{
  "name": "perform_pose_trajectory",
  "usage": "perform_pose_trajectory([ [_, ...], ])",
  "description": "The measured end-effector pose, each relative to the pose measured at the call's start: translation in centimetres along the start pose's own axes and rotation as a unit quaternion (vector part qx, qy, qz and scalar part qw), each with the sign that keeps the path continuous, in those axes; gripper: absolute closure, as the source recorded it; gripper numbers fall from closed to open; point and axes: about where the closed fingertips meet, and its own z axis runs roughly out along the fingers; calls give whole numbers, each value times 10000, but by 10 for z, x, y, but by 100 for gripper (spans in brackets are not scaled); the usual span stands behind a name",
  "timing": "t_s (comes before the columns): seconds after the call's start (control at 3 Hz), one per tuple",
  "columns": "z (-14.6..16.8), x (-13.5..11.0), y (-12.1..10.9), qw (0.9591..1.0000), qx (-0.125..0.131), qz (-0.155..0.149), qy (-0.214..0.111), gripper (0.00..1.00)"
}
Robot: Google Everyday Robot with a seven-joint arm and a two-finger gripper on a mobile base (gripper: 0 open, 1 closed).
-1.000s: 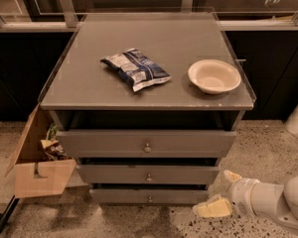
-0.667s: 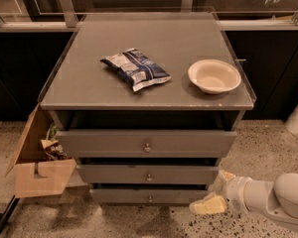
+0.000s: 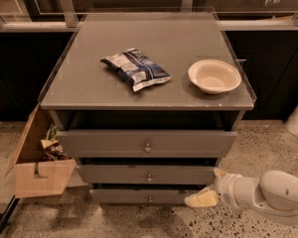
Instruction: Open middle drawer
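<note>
The middle drawer (image 3: 114, 174) is the second of three grey flat fronts in the cabinet, with a small round metal knob (image 3: 149, 178) at its centre. A dark gap shows above its front. My gripper (image 3: 204, 186) is low at the right, beside the right ends of the middle and lowest drawers, to the right of the knob. Its cream fingers (image 3: 200, 199) stand apart, holding nothing. My white arm (image 3: 268, 195) comes in from the lower right.
The taller top drawer (image 3: 147, 143) sits above, the lowest drawer (image 3: 139, 196) below. On the cabinet top (image 3: 89, 83) lie a chip bag (image 3: 136, 68) and a white bowl (image 3: 214, 76). An open cardboard box (image 3: 37, 162) stands at the cabinet's left on the speckled floor.
My gripper has moved left and down, closer to the cabinet's lower right corner. The drawers have not moved.
</note>
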Motion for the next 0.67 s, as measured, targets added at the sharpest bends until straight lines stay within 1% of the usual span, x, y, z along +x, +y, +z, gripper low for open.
perform_pose_trajectory([
  [0.33, 3, 1, 0, 10000, -14, 18, 2, 16],
  [0.67, 3, 1, 0, 10000, -14, 18, 2, 40],
])
